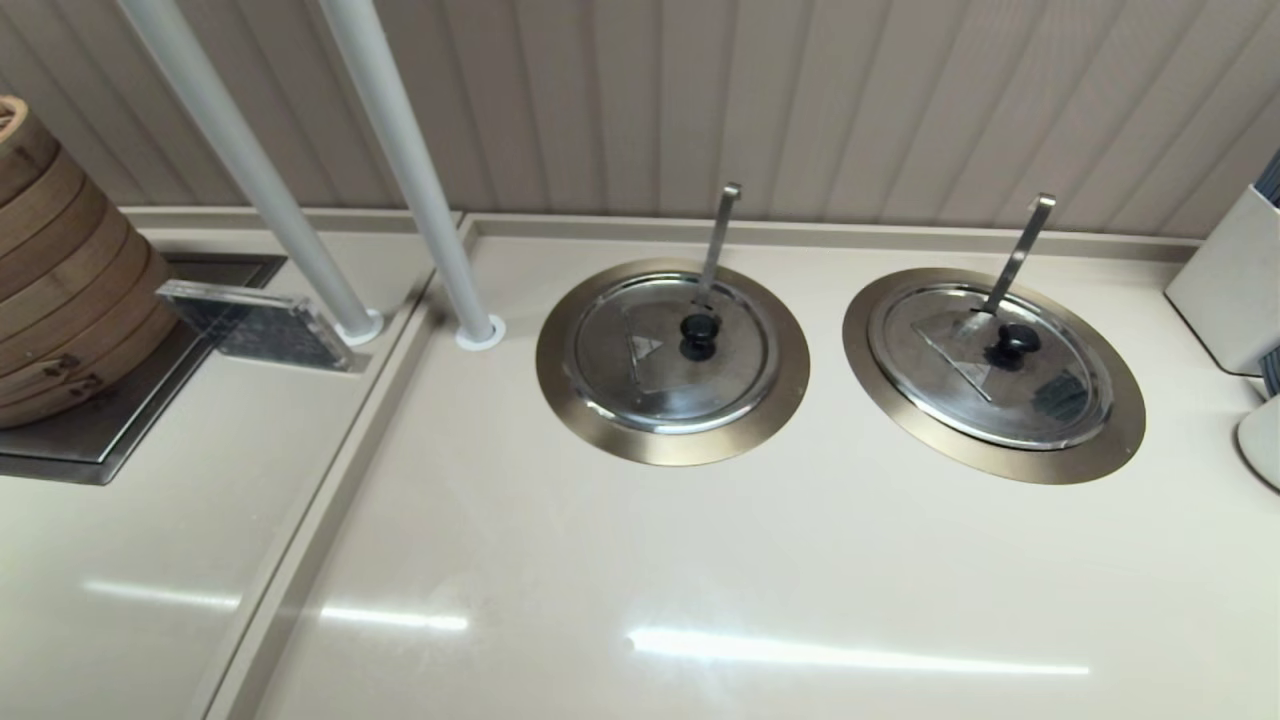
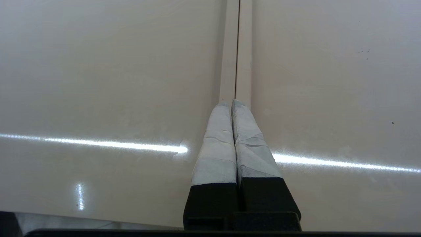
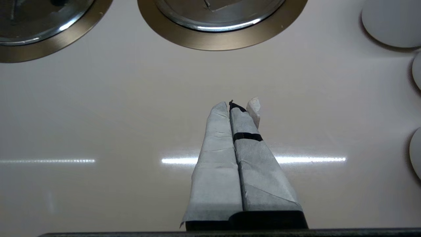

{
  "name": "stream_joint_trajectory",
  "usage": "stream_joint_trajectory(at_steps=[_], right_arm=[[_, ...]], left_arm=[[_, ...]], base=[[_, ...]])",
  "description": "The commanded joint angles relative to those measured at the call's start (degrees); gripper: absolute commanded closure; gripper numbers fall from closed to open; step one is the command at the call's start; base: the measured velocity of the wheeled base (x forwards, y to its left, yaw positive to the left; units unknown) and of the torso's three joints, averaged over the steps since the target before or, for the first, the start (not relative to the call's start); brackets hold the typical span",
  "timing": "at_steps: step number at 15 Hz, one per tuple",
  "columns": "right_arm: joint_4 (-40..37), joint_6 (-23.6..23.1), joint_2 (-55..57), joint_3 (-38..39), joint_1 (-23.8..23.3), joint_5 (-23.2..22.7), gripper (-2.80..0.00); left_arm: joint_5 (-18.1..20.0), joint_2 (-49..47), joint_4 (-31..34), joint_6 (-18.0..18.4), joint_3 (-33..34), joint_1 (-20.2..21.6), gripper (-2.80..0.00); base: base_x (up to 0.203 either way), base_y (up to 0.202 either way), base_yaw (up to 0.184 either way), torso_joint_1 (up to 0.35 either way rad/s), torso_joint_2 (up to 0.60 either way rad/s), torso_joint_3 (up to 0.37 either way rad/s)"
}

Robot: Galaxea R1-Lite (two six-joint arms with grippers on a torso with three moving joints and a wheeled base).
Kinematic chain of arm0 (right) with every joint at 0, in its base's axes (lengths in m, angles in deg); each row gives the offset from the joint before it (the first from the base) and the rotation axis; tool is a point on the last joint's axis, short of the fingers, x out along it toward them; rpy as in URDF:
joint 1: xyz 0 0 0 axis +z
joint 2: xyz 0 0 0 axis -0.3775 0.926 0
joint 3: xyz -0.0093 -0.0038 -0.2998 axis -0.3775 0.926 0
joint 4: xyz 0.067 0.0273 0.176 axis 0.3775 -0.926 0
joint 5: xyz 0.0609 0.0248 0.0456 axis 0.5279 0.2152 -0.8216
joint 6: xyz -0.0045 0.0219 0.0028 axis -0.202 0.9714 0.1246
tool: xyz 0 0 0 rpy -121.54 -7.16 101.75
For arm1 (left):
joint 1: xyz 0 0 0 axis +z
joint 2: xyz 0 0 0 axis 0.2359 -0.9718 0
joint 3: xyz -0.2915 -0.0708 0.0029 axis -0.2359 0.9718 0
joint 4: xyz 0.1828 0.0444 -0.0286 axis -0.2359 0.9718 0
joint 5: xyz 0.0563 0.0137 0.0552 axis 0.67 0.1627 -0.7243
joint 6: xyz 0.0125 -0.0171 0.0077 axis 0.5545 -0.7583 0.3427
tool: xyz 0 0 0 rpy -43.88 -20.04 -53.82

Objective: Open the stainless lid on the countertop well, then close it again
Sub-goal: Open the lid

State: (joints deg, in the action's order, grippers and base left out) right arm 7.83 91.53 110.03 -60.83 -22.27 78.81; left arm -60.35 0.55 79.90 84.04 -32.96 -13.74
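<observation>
The stainless lid (image 1: 1000, 365) sits seated flat in the countertop well (image 1: 1100, 450), covering the opening completely, so the well interior is hidden. Its black knob (image 1: 1012, 345) stands near the lid centre; the dark rectangular patch (image 1: 1062, 395) lies on the near-right side of the knob, just inside the lid rim. A ladle handle (image 1: 1020, 250) rises through the lid flap beyond the knob and leans toward the panelled wall, which is likely why the lid carries a hinged wedge. The second lid (image 1: 672, 350), with a triangle sticker, lies well to the left of the stainless lid in its own ring.

Neither arm appears in the head view. The right gripper (image 3: 235, 105) hovers over bare counter on the near side of the stainless lid, fingers pressed together and holding nothing. The left gripper (image 2: 232, 103) is also clenched and empty, hanging over the counter seam far to the left of the stainless lid. Judged from this, the opening step is not yet begun.

In the right wrist view, only the near edge of the lid is visible; the knob is cut off
</observation>
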Motion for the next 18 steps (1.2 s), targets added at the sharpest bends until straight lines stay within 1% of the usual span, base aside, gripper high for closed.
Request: stream_joint_trajectory(at_steps=[1,3,4,7,11,12,13,14,16,18], right_arm=[[0.29,0.77,12.96,-2.33,-0.23,0.45,0.00],[3.82,1.37,22.53,-4.83,-0.23,0.84,0.00],[8.02,1.09,27.17,-5.71,-0.21,0.95,-2.80],[25.13,-0.45,39.26,-6.87,0.16,0.81,-2.80],[46.54,-0.97,56.37,-7.08,0.64,0.87,-2.80],[51.71,-1.04,60.90,-7.39,0.67,2.05,-2.80],[56.57,-1.08,65.92,-8.16,0.71,4.29,-2.80],[61.34,-1.04,70.78,-9.39,0.70,6.57,-2.80],[69.74,-1.14,78.96,-13.00,0.45,9.34,-2.80],[74.10,-1.24,85.22,-18.37,0.17,11.04,-2.80]], left_arm=[[-0.02,0.00,0.02,0.02,-0.01,0.01,0.00],[-0.02,0.00,0.02,0.02,-0.01,0.01,0.00],[-0.02,0.00,0.02,0.02,-0.01,0.01,0.00],[-0.02,0.00,0.02,0.02,-0.01,0.01,0.00],[-0.02,0.00,0.02,0.02,-0.01,0.01,0.00],[-0.02,0.00,0.02,0.02,-0.01,0.01,0.00],[-0.02,0.00,0.02,0.02,-0.01,0.01,0.00],[-0.02,0.00,0.02,0.02,-0.01,0.01,0.00],[-0.02,0.00,0.02,0.02,-0.01,0.01,0.00],[-0.02,0.00,0.02,0.02,-0.01,0.01,0.00]], base=[[0.000,0.000,0.000,0.000,0.00,0.000],[0.000,0.000,0.000,0.000,0.00,0.000],[0.000,0.000,0.000,0.000,0.00,0.000],[0.000,0.000,0.000,0.000,0.00,0.000],[0.000,0.000,0.000,0.000,0.00,0.000],[0.000,0.000,0.000,0.000,0.00,0.000],[0.000,0.000,0.000,0.000,0.00,0.000],[0.000,0.000,0.000,0.000,0.00,0.000],[0.000,0.000,0.000,0.000,0.00,0.000],[0.000,0.000,0.000,0.000,0.00,0.000]])
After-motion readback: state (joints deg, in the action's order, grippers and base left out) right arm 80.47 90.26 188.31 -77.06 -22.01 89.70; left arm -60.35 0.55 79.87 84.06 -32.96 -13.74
